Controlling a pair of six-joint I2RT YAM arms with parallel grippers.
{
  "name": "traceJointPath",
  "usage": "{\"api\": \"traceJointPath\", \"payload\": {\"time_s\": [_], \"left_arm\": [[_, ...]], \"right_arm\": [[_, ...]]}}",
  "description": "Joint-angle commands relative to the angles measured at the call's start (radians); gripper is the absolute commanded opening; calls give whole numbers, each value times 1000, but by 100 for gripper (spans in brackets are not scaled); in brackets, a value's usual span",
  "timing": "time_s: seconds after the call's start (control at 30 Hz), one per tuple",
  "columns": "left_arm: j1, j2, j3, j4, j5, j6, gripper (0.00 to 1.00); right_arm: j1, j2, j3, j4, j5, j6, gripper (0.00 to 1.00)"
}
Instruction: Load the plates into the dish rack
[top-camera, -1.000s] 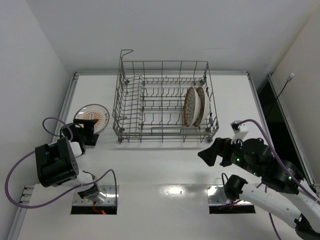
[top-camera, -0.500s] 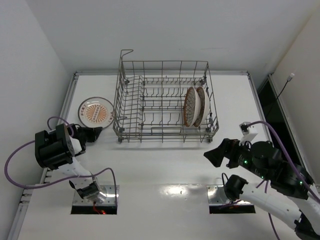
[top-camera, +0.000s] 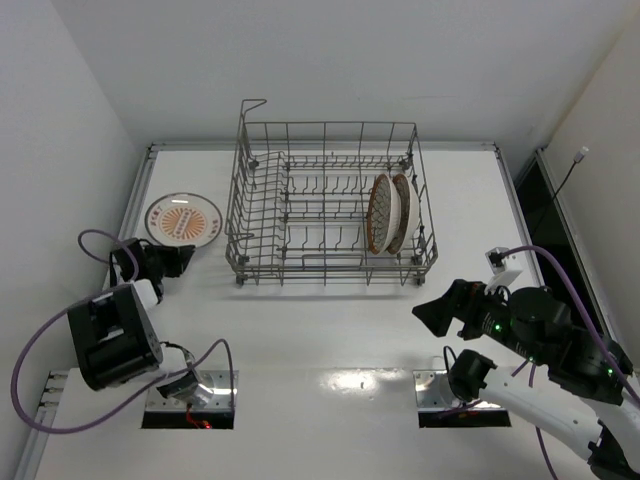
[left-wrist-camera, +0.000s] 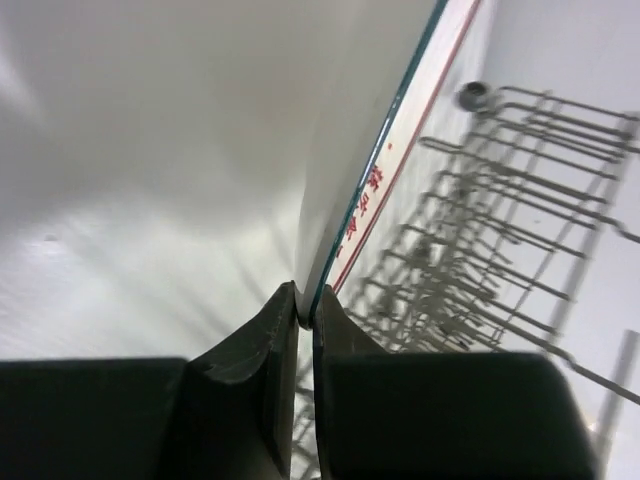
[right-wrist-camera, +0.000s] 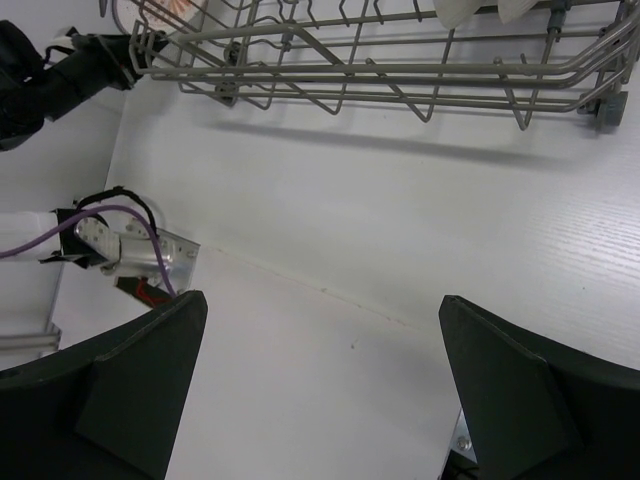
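Note:
A white plate with an orange centre design (top-camera: 183, 220) is held just above the table left of the dish rack (top-camera: 325, 200). My left gripper (top-camera: 176, 259) is shut on its near rim. In the left wrist view the plate (left-wrist-camera: 335, 195) is edge-on, its rim pinched between the fingertips of the left gripper (left-wrist-camera: 305, 308), with the rack (left-wrist-camera: 520, 200) behind. Two plates, brown-patterned (top-camera: 380, 213) and white (top-camera: 402, 210), stand upright in the rack's right end. My right gripper (top-camera: 432, 313) hovers open near the rack's front right corner; in its wrist view the right gripper (right-wrist-camera: 322, 298) holds nothing.
The grey wire rack's front edge (right-wrist-camera: 380, 70) spans the top of the right wrist view, with the left arm (right-wrist-camera: 50, 75) at its left. A metal rail (top-camera: 135, 215) borders the table's left side by the wall. Arm base plates (top-camera: 188, 395) (top-camera: 462, 392) sit at the near edge.
My left gripper has shut on the plate's rim and lifted it a little; the plate has shifted slightly left. The right arm has drifted a little right and nearer.

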Motion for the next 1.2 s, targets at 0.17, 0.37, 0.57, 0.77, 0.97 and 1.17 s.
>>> {"api": "traceJointPath", "payload": {"time_s": [0.17,0.37,0.57,0.77,0.97,1.17], "left_arm": [[3,-276,111,-153,-58,-7,0],[-9,-470,200,-282,-100,-7,0],[-65,-567,317,-319,-121,15,0],[-157,-601,401,-244,-59,15,0],[-275,-621,412,-247,29,-23,0],[-460,-641,412,-292,52,-23,0]], "right_arm": [[-6,-3,9,-6,-19,21,100],[-6,-12,9,-31,-10,21,100],[-6,-12,-10,18,-28,21,100],[-6,-12,-32,86,-37,21,100],[3,9,22,182,13,12,100],[3,210,171,267,142,-114,100]]}}
